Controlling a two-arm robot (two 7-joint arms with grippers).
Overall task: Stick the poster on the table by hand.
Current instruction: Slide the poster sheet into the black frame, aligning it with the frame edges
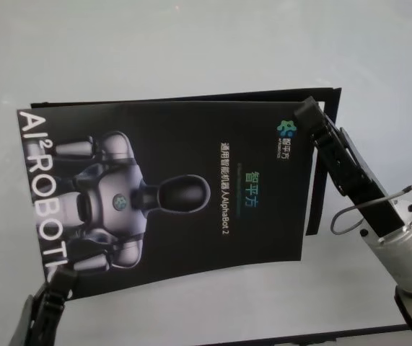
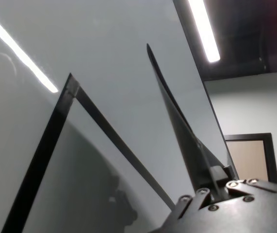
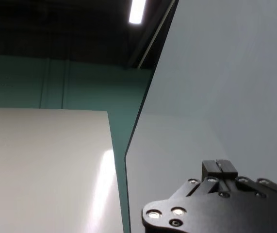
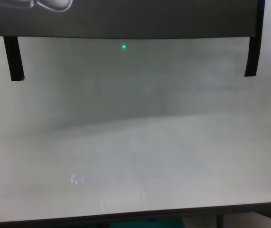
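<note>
Though held, one poster point(image 1: 169, 194), two claws.

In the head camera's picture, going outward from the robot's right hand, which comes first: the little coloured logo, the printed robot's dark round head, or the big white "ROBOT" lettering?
From the right hand, at the poster's right edge:
1. The coloured logo, at the top right of the sheet, just beside the fingers.
2. The printed robot's dark head, mid-sheet.
3. The white lettering, down the far left edge, by the left hand.
</note>
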